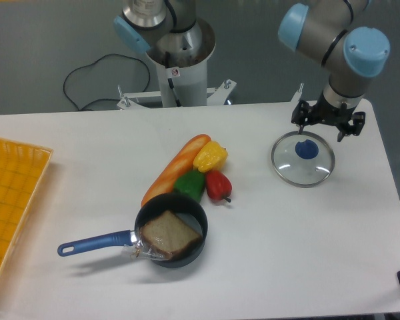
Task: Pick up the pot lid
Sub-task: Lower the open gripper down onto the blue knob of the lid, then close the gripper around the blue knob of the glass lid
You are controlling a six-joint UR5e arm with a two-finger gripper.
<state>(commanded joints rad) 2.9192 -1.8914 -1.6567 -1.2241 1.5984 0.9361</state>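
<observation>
Nearest the camera sits a small dark pan (171,233) with a blue handle (97,243) pointing left. It holds a slice of bread (170,233) in what looks like clear wrap. Along the left edge of the white surface (287,253) lies an orange basket (13,200), well apart from everything else.

Just beyond the pan is a tight cluster of toy food: a red pepper (217,185), a green pepper (190,183), a yellow pepper (211,156) and a long baguette (175,170) lying on a slant. They are bunched near the middle, so the right side is free for the arm to work.

Further back on the right, the pot lid (303,160) lies flat on the surface with its blue knob (307,149) facing up. That makes the knob the obvious place to grip. The lid is well apart from the food and the pan.

The gripper (327,128) hangs over the lid's far edge and points downward. Its fingers (300,123) look spread wide and hold nothing. The knob sits slightly near and left of the gap between them, so I judge this to be the approach. The arm probably needs to line up over the knob before descending and closing. The glass rim looks slippery, so a grip there might fail.

Farthest back, the arm's base (180,63) stands behind the surface.
</observation>
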